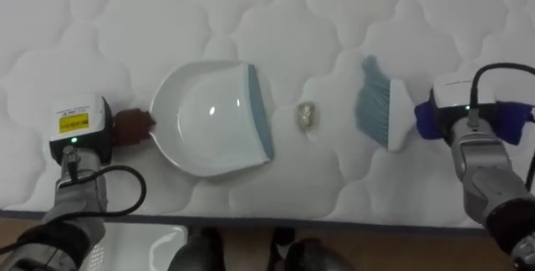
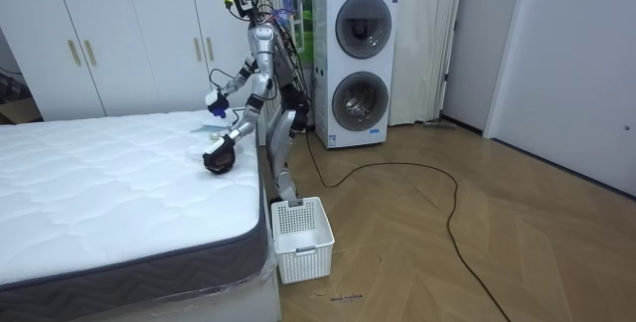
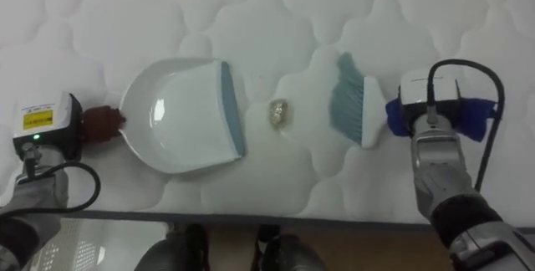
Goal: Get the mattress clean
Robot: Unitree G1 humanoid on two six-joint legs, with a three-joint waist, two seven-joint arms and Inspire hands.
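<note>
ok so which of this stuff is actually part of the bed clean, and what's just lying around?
Job: mattress, dustpan by the left hand, brush by the right hand, small scrap between dustpan and brush.
Lying about: white basket on the floor beside the mattress, stacked washing machines, wardrobes.

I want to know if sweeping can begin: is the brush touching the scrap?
Apart. Both eye views show a strip of bare mattress between the bristles of the brush and the scrap.
</note>
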